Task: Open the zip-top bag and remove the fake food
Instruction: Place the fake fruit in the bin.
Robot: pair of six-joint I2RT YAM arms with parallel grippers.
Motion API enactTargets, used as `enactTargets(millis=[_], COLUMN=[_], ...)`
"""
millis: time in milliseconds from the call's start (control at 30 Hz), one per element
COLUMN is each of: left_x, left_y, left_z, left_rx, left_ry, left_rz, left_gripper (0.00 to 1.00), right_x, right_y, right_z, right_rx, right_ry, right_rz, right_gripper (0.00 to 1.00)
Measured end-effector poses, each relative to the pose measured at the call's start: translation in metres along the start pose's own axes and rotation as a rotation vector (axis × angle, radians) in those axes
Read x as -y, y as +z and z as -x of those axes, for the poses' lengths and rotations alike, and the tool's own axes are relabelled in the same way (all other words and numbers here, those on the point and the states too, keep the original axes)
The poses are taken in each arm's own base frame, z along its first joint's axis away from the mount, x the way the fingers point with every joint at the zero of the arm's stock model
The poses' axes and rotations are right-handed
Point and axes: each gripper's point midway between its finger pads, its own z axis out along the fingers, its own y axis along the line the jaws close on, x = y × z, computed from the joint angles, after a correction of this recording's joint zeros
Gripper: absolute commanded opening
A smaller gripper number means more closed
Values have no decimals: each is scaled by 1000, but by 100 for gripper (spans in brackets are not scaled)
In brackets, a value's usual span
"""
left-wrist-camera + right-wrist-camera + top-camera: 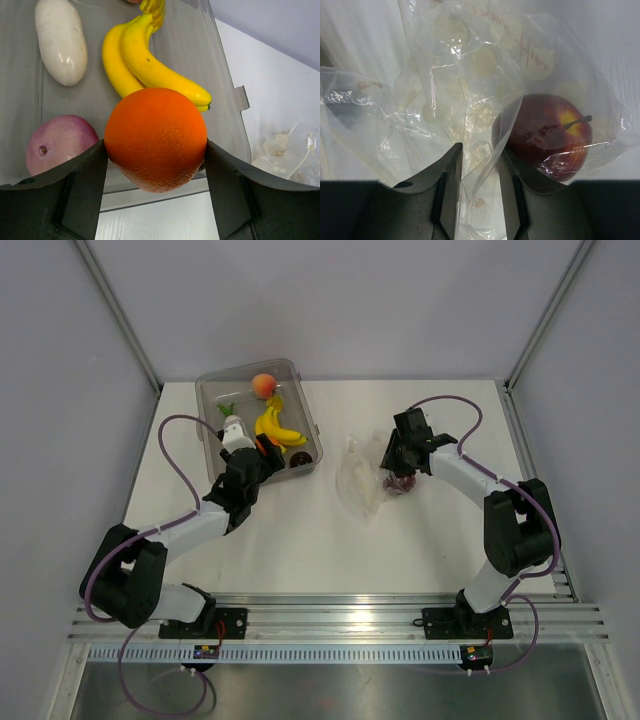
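My left gripper (156, 150) is shut on the orange (155, 137) and holds it over the near edge of the clear-grey tub (227, 95); in the top view the gripper (262, 452) is at the tub's front. The tub holds the banana bunch (145, 62), white radish (60, 40), a purple round piece (60, 147) and the peach (263, 384). The clear zip-top bag (358, 478) lies at mid-table. My right gripper (481, 150) is closed to a narrow gap on the bag's film (470, 65). The dark red apple (545, 135) sits inside the bag by the right finger.
The tub (210, 390) stands at the back left of the white table. The bag also shows at the right edge of the left wrist view (290, 155). Grey walls close in the back and both sides. An aluminium rail (330, 610) runs along the near edge.
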Motion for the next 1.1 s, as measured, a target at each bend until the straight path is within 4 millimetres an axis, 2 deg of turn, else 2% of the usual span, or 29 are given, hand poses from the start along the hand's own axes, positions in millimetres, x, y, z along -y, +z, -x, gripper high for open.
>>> enactTargets(millis=[167,400,500,667,767,967,1100], left_x=[-5,-17,-21,-23,-25,-50,-53], left_y=[3,16,17,18,18,22,19], left_z=[-3,-16,-18,-18,-17,-11,-9], left_rx=[-3,-54,-59,-59,-62,-54,-46], left_ry=[-6,5,0,-6,-28,-104,-125], left_rz=[27,91,106,115,128,202,208], left_gripper=[65,69,74,99,99,99,99], right_x=[0,-1,-1,-1,-1,-1,-1], right_y=[0,0,0,0,0,0,-2], right_z=[0,-1,-1,-1,-1,-1,-2], right_rx=[0,-6,-6,-6,-6,-6,-5], right_ry=[0,0,0,0,0,0,0], right_rz=[2,8,8,8,8,8,9], right_gripper=[42,42,43,43,43,44,45])
